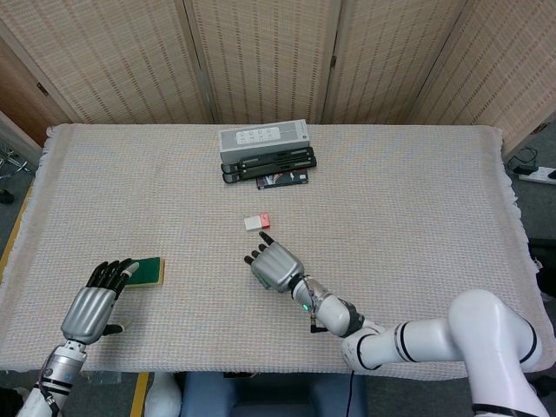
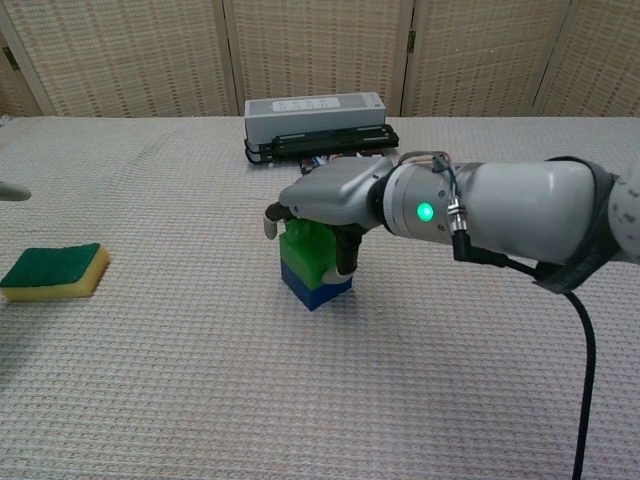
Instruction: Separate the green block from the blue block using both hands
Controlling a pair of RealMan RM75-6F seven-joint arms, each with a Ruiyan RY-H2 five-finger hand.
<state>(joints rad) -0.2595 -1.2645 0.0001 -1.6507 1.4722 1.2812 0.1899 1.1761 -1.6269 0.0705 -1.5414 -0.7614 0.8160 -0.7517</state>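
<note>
one green block (image 2: 306,250), one blue block (image 2: 312,285), one sponge (image 2: 55,271)

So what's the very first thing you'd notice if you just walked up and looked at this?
Probably the big silver right hand near the middle of the table, wrapped over the green block, which sits on top of the blue block. A green light glows on its wrist. Next, the green and yellow sponge off to the left, with the left hand just beside it.
</note>
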